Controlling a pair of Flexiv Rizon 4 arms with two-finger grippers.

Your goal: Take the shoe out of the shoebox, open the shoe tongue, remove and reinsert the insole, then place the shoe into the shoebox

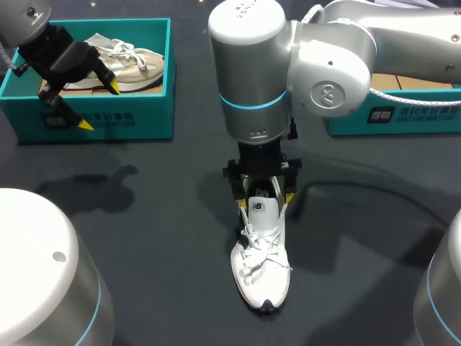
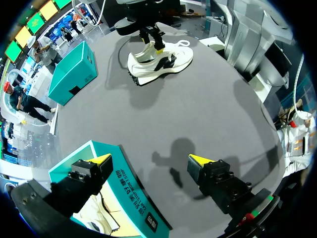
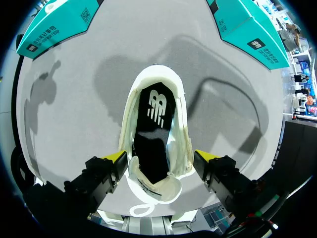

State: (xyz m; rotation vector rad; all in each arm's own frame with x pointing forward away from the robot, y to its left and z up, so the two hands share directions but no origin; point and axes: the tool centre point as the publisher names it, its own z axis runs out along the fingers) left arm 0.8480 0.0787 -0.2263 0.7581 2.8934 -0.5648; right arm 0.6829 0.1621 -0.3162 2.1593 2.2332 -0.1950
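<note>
At far left, a teal shoebox [image 1: 155, 108] sits on the dark table [image 1: 144, 238] with a beige shoe [image 1: 133, 65] lying inside it. In the middle, well apart from that box, a white shoe [image 1: 261, 267] stands upright on the table, its toe pointing back toward our base. We judge the first step, taking it out, as done. Its laces [image 1: 261, 249] look loose and its mouth gapes. In the right wrist view a black insole [image 3: 153, 129] lies flat inside the shoe. We cannot tell whether that insole has been out and back, so we place the task somewhere in the tongue-and-insole stage. Putting the shoe into a box is not yet done. At far right, a second teal shoebox [image 1: 403, 119] shows only in part.

Now the fingers. Our left gripper [image 1: 99, 106] hangs above the front wall of the teal shoebox, its fingers spread wide, holding and touching nothing. Our right gripper [image 3: 159, 156], on the arm that comes in from the right and reaches the middle, sits low over the shoe's opening, by the tongue. Its fingers stand wide, one on each side of the tongue and just beside it. The shoe shows no pinch, so we read this gripper as unclamped, with nothing held.
</note>
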